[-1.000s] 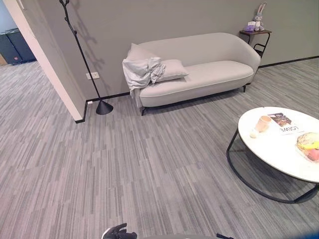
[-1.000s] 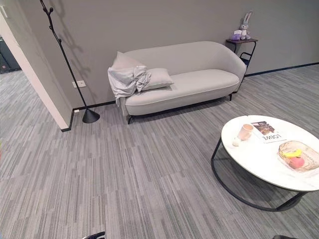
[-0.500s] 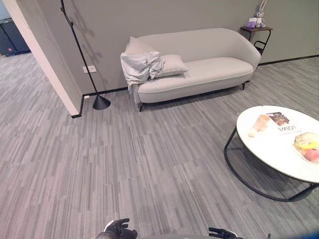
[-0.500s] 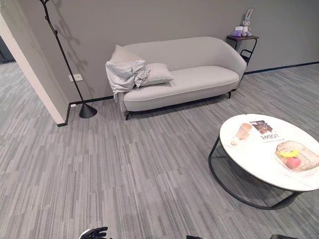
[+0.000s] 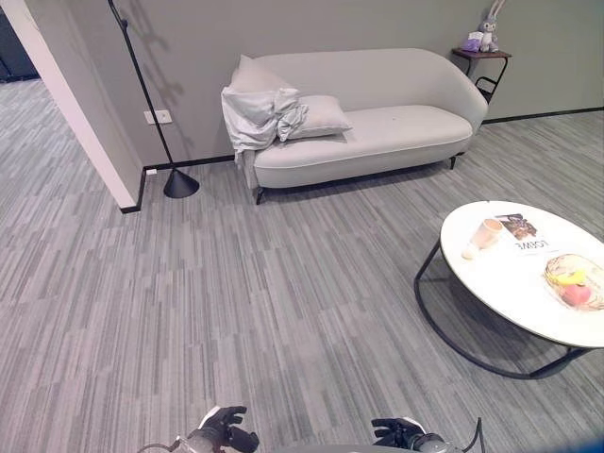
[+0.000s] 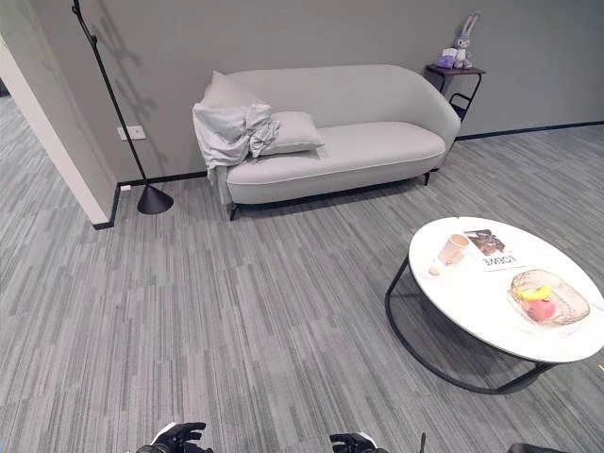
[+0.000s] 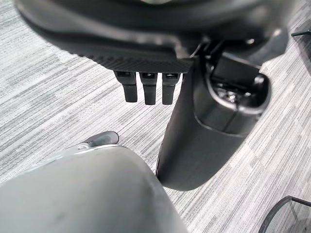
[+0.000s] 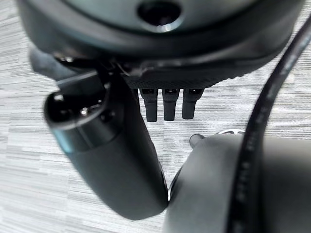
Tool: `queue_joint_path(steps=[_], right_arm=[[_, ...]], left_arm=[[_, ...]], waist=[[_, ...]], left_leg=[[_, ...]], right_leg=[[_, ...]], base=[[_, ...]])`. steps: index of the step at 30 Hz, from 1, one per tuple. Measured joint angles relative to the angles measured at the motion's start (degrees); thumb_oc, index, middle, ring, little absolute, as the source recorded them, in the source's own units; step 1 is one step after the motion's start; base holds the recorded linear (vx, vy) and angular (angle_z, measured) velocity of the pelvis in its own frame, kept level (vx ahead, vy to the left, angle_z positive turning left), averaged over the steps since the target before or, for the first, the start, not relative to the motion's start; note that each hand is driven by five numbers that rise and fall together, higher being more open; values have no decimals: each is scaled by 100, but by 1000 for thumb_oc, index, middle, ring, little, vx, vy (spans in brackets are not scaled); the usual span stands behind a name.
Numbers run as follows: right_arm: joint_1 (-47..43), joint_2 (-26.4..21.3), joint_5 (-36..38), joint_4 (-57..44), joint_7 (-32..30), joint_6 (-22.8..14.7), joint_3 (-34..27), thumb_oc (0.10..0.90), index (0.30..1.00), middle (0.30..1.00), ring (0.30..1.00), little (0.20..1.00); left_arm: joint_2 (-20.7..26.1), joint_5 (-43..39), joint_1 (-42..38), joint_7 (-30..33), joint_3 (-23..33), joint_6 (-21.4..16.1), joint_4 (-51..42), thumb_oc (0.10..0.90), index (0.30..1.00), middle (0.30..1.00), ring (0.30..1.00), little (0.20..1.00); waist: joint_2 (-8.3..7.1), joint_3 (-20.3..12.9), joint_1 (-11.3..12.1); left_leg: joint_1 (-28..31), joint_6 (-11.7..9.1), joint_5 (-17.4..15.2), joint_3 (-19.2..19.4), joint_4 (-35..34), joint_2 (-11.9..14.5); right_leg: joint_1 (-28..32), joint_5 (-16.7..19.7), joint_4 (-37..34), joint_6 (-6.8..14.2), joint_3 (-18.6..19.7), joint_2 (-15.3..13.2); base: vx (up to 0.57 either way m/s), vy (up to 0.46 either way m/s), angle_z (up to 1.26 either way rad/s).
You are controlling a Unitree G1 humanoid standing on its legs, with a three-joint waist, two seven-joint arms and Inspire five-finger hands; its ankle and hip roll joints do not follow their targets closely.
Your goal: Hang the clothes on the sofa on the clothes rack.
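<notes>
The grey clothes (image 5: pixel 253 115) lie in a heap on the left end of the sofa (image 5: pixel 396 132), touching a pillow (image 5: pixel 321 114); the tall black clothes rack (image 5: pixel 160 123) stands on the floor just left of the sofa, by the wall. Both hands hang low and far from the sofa; the left hand (image 7: pixel 148 87) and the right hand (image 8: pixel 167 104) hold nothing, fingers straight and side by side.

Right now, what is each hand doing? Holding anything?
Left hand: open, fingers hanging relaxed, holding nothing.
Right hand: open, fingers relaxed, holding nothing.
</notes>
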Motion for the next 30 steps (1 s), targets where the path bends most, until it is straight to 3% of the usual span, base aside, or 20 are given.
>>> queue_joint_path(steps=[8, 12, 13, 14, 15, 19, 20, 21, 22, 23, 24, 25, 26, 28, 30], right_arm=[[-7, -78, 75, 55, 25, 3, -255, 800, 900, 900, 900, 900], [-99, -172, 488, 251, 69, 29, -658, 800, 900, 900, 900, 900], [-65, -168, 579, 361, 89, 22, -820, 800, 900, 900, 900, 900], [-158, -205, 924, 414, 126, -41, -1061, 800, 900, 900, 900, 900], [-220, -254, 1029, 326, 124, -119, -1126, 800, 900, 900, 900, 900], [-196, -44, 1020, 321, 125, -97, -995, 800, 900, 900, 900, 900], [-188, 87, 1387, 369, 133, -179, -1385, 800, 900, 900, 900, 900], [-239, 96, 1997, 212, 74, -412, -2051, 800, 900, 900, 900, 900], [-238, 34, 2155, 198, 132, -415, -2019, 800, 900, 900, 900, 900], [-197, -12, 2167, 180, 153, -405, -1995, 800, 900, 900, 900, 900], [-86, -88, 2185, 268, 152, -372, -1971, 800, 900, 900, 900, 900], [-94, -84, 2333, 294, 186, -374, -2134, 800, 900, 900, 900, 900], [-177, -89, 2333, 397, 243, -372, -2226, 800, 900, 900, 900, 900], [-351, -114, 2258, 540, 232, -351, -2259, 800, 900, 900, 900, 900], [-295, -135, 2161, 566, 227, -315, -2309, 800, 900, 900, 900, 900]], left_arm=[[-13, 151, -2, 14, -152, -15, -3, 800, 900, 900, 900, 900], [-16, 149, -76, 12, -138, -26, 12, 800, 900, 900, 900, 900], [-17, 147, -95, -1, -81, -20, 41, 800, 900, 900, 900, 900], [-30, 146, -124, -27, 21, -17, 123, 800, 900, 900, 900, 900], [-20, 147, -105, -25, 12, -8, 124, 800, 900, 900, 900, 900], [251, 132, 10, -2, 14, 19, 181, 800, 900, 900, 900, 900], [288, 137, 11, 12, -7, 38, 337, 800, 900, 900, 900, 900], [218, 187, 12, -43, -128, 53, 516, 800, 900, 900, 900, 900], [200, 221, 62, -87, -160, 167, 673, 800, 900, 900, 900, 900], [187, 306, 139, -114, -242, 256, 701, 800, 900, 900, 900, 900], [212, 395, 196, -111, -248, 237, 708, 800, 900, 900, 900, 900], [214, 394, 236, -105, -251, 221, 666, 800, 900, 900, 900, 900], [189, 399, 232, -126, -274, 241, 704, 800, 900, 900, 900, 900], [176, 412, 216, -125, -397, 236, 702, 800, 900, 900, 900, 900], [164, 421, 281, -135, -552, 237, 710, 800, 900, 900, 900, 900]], waist=[[210, -86, -7], [287, 101, -44], [300, 148, -83], [337, 328, -234], [336, 376, -296], [-1, 343, -226], [-174, 519, -288], [-94, 744, -478], [-29, 726, -594], [-33, 732, -783], [-50, 744, -879], [-75, 758, -858], [-81, 745, -943], [-36, 759, -995], [71, 720, -971]], left_leg=[[11, 16, -8, -9, -6, -80], [108, 101, -35, 5, -10, -159], [122, 216, -84, 4, -16, -231], [210, 345, -94, -35, -47, -348], [274, 402, -34, 2, -112, -324], [280, 418, -6, 10, -111, -482], [185, 545, -284, 31, 322, -688], [274, 438, -367, 37, 366, -622], [271, 460, -377, 0, 334, -542], [272, 431, -398, -30, 321, -499], [254, 450, -385, -61, 238, -477], [244, 452, -383, -32, 179, -487], [112, 480, -369, -59, 187, -460], [92, 437, -395, -172, 165, -346], [337, 196, -535, -460, -49, 9]], right_leg=[[57, 71, -20, 11, -6, -34], [-54, -59, 421, 21, 19, -173], [-167, -137, 752, 104, 10, -277], [-593, -265, 1824, 297, 27, -544], [-802, -298, 2290, 374, 59, -648], [-759, -523, 2148, 286, 90, -840], [-878, -606, 2542, 442, 248, -990], [-1464, -826, 3242, 503, 345, -1012], [-1588, -801, 2832, 475, 348, -927], [-1723, -713, 2352, 613, 365, -911], [-1906, -487, 1463, 884, 438, -968], [-2037, -380, 1116, 1056, 437, -1048], [-2093, -204, 185, 1170, 430, -1166], [-2223, 105, 6, 1123, 480, -1290], [-1970, 207, 645, 1089, 500, -1294]], base=[[-11, 77, 0], [12, 156, -3], [22, 135, 2], [17, 80, 0], [-2, 2, 7], [165, 156, -2], [568, -67, -25], [357, -141, -30], [322, -128, -16], [422, -127, 25], [440, -125, 30], [609, -130, 34], [361, -62, 31], [531, -172, 48], [560, -251, 62]])
